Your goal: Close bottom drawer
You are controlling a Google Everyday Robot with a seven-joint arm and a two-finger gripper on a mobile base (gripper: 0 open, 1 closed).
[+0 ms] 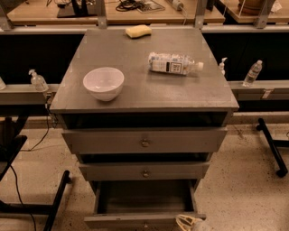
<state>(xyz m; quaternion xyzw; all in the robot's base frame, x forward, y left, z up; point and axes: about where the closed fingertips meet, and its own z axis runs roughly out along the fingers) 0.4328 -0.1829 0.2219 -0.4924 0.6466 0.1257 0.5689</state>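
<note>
At the lower edge of the view we see the gripper (188, 223), pale in colour, touching the right part of the front of the bottom drawer (131, 220); we cannot tell if it is released or clenched. The bottom drawer is the lowest of the three in the grey cabinet (180, 92) and it stands pulled far out toward us, so that its dark inside is visible. Above it, the middle drawer (113, 172) and the top drawer (108, 141) each stick out only a little. On the cabinet top a white bowl (104, 82) stands upright at the left, a plastic bottle (174, 63) lies on its side at the right, and a yellow sponge (138, 31) lies near the far edge. Behind the cabinet is a wooden bench (40, 13).
</note>
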